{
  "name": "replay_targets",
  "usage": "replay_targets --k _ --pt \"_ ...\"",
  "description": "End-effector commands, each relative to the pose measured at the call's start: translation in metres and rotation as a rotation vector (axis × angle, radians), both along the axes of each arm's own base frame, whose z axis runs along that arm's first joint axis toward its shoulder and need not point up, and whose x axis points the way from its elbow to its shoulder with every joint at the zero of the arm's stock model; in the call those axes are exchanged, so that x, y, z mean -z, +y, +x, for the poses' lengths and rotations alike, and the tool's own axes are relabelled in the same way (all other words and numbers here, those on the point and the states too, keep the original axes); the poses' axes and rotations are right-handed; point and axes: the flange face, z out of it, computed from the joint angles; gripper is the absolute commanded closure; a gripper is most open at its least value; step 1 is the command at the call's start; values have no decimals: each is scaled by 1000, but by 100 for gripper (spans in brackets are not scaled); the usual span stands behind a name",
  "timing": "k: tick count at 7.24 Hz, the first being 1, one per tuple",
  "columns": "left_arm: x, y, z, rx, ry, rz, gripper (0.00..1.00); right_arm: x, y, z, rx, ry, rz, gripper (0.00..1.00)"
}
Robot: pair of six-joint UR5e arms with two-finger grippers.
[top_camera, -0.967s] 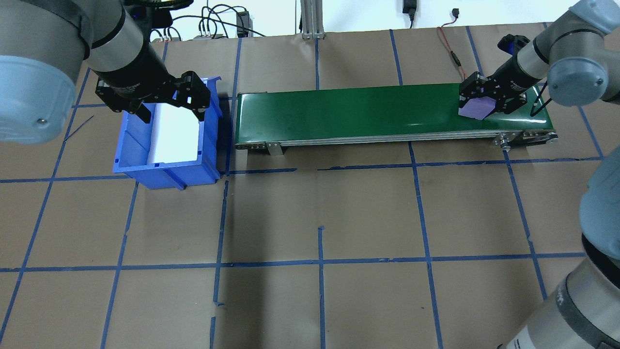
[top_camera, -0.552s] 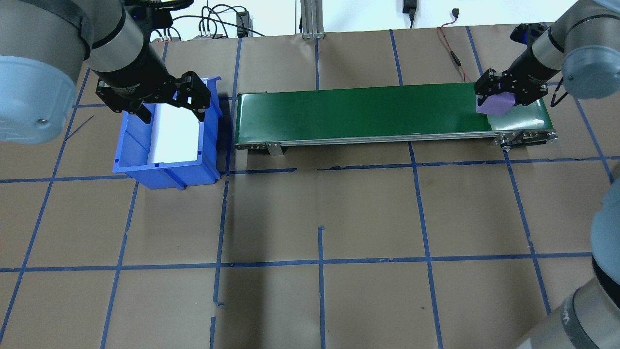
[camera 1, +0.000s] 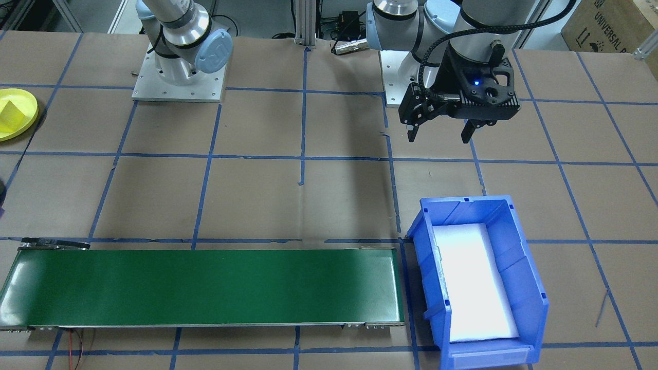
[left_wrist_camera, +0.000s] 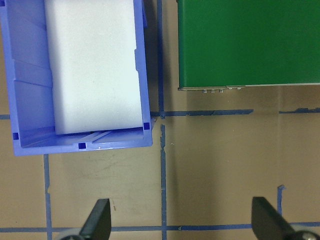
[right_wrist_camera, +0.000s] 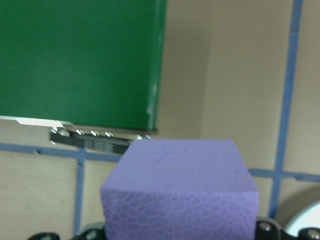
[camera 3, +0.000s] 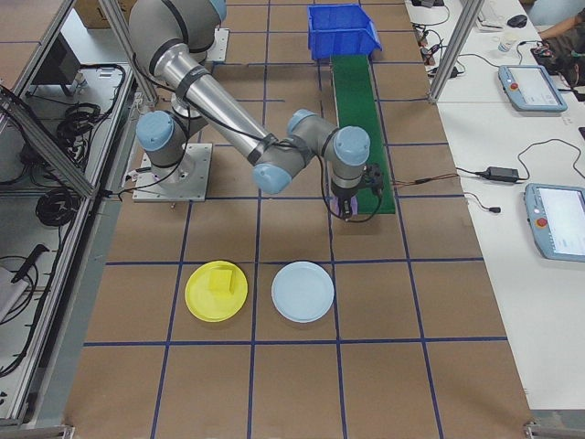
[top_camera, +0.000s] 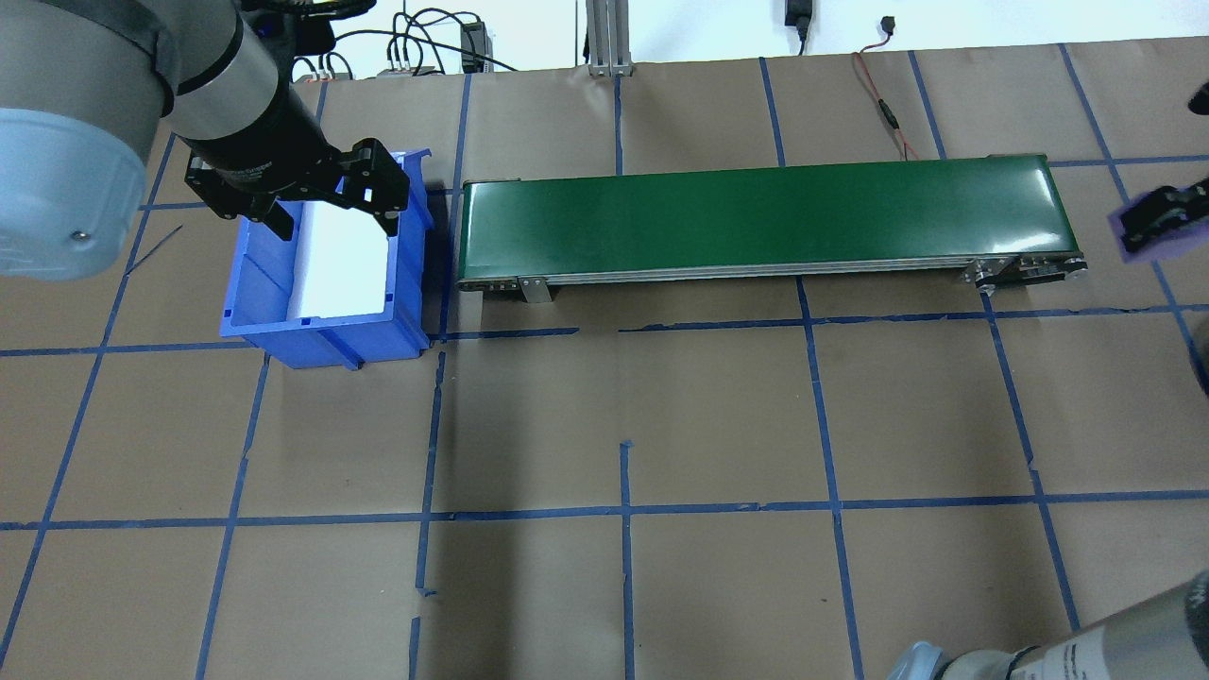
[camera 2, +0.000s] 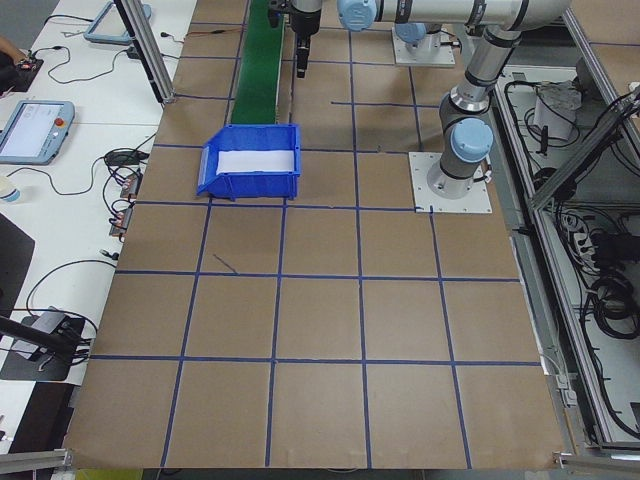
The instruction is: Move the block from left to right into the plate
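Purple foam block, cuboid, cracked-cell texture on front face: clamped in right gripper, held in air just beyond end of smooth green conveyor belt. Round bright-yellow plastic plate, shallow rim, holds yellow block; pale round plate beside it. Left gripper: fingers spread, empty, near blue rectangular plastic bin.

Seen from across the table: left gripper hanging with fingers spread, above brown paper behind a blue bin lined white. Beside it, a long green conveyor belt. Far left, a yellow plate holding a yellow block.
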Motion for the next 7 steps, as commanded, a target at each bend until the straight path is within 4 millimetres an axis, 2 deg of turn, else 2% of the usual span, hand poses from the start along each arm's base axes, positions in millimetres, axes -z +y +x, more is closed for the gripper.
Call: replay_targets --k 1,2,3,4,5,6,7 --pt "0 0 0 0 1 0 0 22 80 -107 -43 22 5 65" --pt "0 0 0 0 2 -1 0 44 92 -131 -73 53 -13 65" --pt "0 0 0 0 2 0 0 63 92 -144 -70 63 -23 65" --pt "0 0 -1 1 -1 0 0 73 94 -144 -73 57 -9 61" --pt "-2 0 0 1 -2 -4 0 73 98 -147 -78 88 35 54" --pt "-3 0 0 -2 -4 -4 0 83 100 -144 -78 71 45 21" --pt "-2 0 -1 1 -1 -4 0 88 102 -144 -78 69 59 0"
